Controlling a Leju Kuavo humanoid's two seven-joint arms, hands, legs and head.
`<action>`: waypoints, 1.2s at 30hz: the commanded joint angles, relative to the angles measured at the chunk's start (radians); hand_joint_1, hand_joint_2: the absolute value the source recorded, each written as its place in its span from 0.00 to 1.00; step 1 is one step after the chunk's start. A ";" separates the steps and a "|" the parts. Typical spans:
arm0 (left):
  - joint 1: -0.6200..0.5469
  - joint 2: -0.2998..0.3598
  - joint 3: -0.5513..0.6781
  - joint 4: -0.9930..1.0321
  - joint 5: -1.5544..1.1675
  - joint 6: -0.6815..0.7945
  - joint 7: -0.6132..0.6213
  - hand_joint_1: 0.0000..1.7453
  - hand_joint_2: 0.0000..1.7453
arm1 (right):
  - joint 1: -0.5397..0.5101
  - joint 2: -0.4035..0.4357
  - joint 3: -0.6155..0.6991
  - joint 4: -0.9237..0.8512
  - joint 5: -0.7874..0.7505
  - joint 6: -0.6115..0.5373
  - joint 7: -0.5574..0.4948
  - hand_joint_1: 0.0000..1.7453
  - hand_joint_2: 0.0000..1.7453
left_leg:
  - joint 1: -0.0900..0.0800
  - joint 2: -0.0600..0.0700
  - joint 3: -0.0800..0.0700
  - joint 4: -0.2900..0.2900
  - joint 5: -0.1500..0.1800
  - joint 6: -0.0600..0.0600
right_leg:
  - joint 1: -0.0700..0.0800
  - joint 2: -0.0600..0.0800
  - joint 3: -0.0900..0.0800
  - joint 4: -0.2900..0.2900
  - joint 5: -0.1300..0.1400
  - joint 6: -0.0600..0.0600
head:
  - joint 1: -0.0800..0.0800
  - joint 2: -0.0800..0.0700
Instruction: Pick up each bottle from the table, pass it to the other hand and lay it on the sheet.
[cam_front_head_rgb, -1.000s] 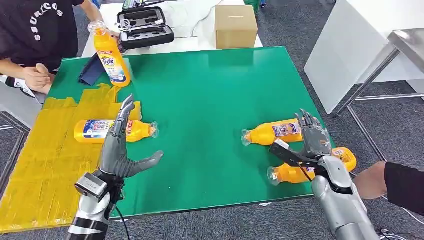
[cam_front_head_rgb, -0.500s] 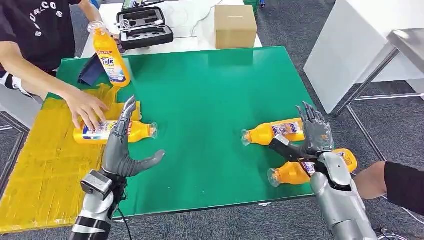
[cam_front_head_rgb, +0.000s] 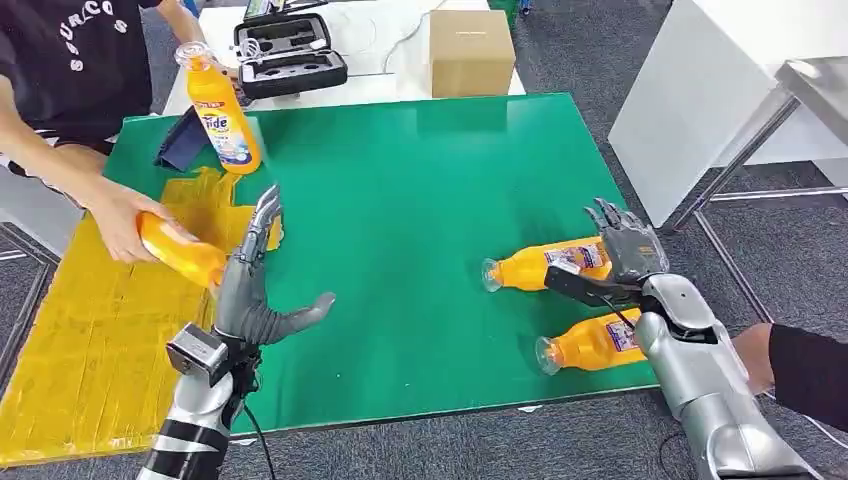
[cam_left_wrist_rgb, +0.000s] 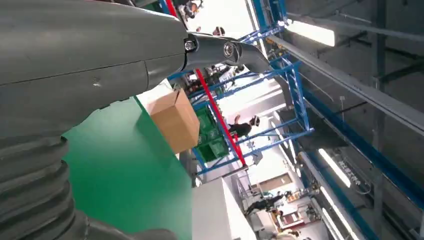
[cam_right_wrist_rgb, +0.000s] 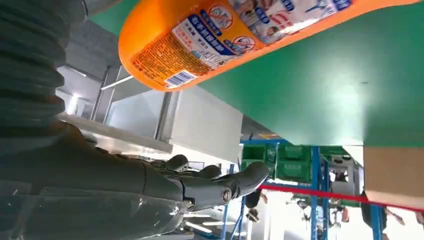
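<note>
Two orange bottles lie on the green table (cam_front_head_rgb: 420, 200) at the right: one (cam_front_head_rgb: 545, 264) farther back, one (cam_front_head_rgb: 590, 342) near the front edge. My right hand (cam_front_head_rgb: 620, 255) hovers open over the base end of the farther bottle (cam_right_wrist_rgb: 240, 30), fingers spread. My left hand (cam_front_head_rgb: 255, 285) stands upright and open at the edge of the yellow sheet (cam_front_head_rgb: 90, 330), holding nothing. A person's hand (cam_front_head_rgb: 120, 215) lifts another orange bottle (cam_front_head_rgb: 180, 250) off the sheet just left of my left hand. An upright orange bottle (cam_front_head_rgb: 222, 110) stands at the back left.
A second person's arm (cam_front_head_rgb: 790, 365) reaches in at the right beside the front bottle. A cardboard box (cam_front_head_rgb: 470, 50) and a black case (cam_front_head_rgb: 290, 55) sit on a white table behind. A dark blue object (cam_front_head_rgb: 183, 140) lies by the upright bottle.
The person at the left has grasped the bottle that lay on the sheet and lifted it. My right hand has moved back over the farther bottle. My left hand shifted slightly.
</note>
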 joint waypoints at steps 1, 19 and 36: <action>-0.062 0.000 -0.006 0.106 0.012 -0.011 -0.031 0.00 1.00 | -0.145 0.004 0.098 0.267 0.000 0.027 -0.039 0.00 1.00 | 0.000 0.002 0.009 0.001 -0.004 -0.001 | 0.000 0.000 0.008 0.001 -0.003 -0.002 | 0.000 0.000; -0.090 -0.008 -0.020 0.147 0.030 -0.033 -0.036 0.00 1.00 | -0.190 0.021 0.122 0.409 -0.022 0.066 -0.091 0.00 1.00 | 0.000 0.001 0.007 0.000 -0.003 -0.001 | 0.000 0.000 0.006 0.001 -0.003 -0.002 | 0.000 0.000; -0.115 -0.017 -0.034 0.191 0.043 -0.046 -0.039 0.00 1.00 | -0.239 0.024 0.178 0.517 0.009 0.151 -0.078 0.01 1.00 | 0.000 0.000 0.007 0.000 -0.002 -0.001 | 0.001 -0.001 0.007 0.000 -0.002 -0.002 | 0.000 0.000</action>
